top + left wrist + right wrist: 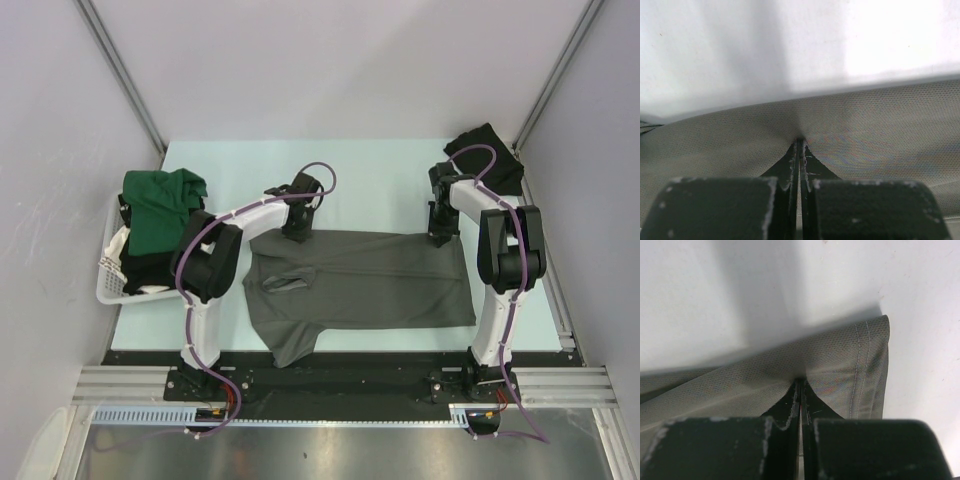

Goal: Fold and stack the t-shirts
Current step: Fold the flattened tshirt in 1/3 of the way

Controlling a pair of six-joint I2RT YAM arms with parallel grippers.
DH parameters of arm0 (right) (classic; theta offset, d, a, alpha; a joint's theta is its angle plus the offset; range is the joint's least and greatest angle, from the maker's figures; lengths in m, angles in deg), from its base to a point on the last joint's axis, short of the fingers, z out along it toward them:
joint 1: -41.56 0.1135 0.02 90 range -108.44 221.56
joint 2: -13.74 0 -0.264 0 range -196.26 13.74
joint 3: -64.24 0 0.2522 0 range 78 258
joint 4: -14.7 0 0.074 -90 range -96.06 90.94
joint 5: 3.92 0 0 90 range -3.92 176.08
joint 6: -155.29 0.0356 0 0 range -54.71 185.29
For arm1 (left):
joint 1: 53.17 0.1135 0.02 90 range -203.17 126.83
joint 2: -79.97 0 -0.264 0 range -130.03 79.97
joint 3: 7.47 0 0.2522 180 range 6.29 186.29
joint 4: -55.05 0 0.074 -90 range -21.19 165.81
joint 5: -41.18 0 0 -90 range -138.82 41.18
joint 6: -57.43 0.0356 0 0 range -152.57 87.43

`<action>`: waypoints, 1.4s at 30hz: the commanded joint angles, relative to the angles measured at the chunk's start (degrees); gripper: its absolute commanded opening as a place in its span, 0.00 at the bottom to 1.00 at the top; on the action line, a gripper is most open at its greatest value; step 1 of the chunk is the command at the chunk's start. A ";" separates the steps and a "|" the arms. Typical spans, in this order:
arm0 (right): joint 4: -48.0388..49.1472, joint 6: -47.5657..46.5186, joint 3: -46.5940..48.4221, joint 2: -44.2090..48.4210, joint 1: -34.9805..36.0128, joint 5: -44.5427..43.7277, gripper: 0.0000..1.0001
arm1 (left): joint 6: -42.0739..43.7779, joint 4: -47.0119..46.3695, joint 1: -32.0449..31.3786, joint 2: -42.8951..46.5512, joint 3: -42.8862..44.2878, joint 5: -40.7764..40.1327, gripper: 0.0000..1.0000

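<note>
The left tool [800, 150] is clenched on the far edge of the grey shirt [370, 290], and the cloth puckers into its closed tips. The right tool [800, 390] is clenched on the same edge, just beside the stitched hem corner. From above, the grey shirt lies spread at the middle of the pale surface [380, 180], one sleeve reaching toward 7 o'clock. A green shirt [160, 205] drapes over the white basket [112, 280] at 9 o'clock. A black shirt [487, 158] lies folded at 2 o'clock.
</note>
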 commanded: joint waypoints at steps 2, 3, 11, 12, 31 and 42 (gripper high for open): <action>6.25 0.35 -0.60 -3.04 0.44 -1.84 0.00 | 0.27 -3.60 -0.21 -2.79 -0.07 -0.80 0.00; 6.43 0.52 -0.60 -3.04 0.44 -2.01 0.00 | 0.27 -3.60 -0.12 -2.79 -0.07 -0.98 0.00; 7.92 0.35 -0.60 -3.74 0.44 -2.89 0.00 | 0.62 -3.25 1.98 -3.31 1.07 -0.81 0.00; 8.19 0.35 -0.60 -3.75 0.36 -2.98 0.00 | 0.80 -3.25 2.16 -3.31 1.42 -0.89 0.00; 14.25 -0.53 2.65 -7.61 0.18 -3.77 0.00 | 3.70 -3.51 7.08 -6.04 5.55 -1.42 0.00; 13.03 -0.97 6.25 -9.64 0.01 -3.86 0.00 | 3.00 -2.90 7.26 -6.39 6.34 -0.37 0.00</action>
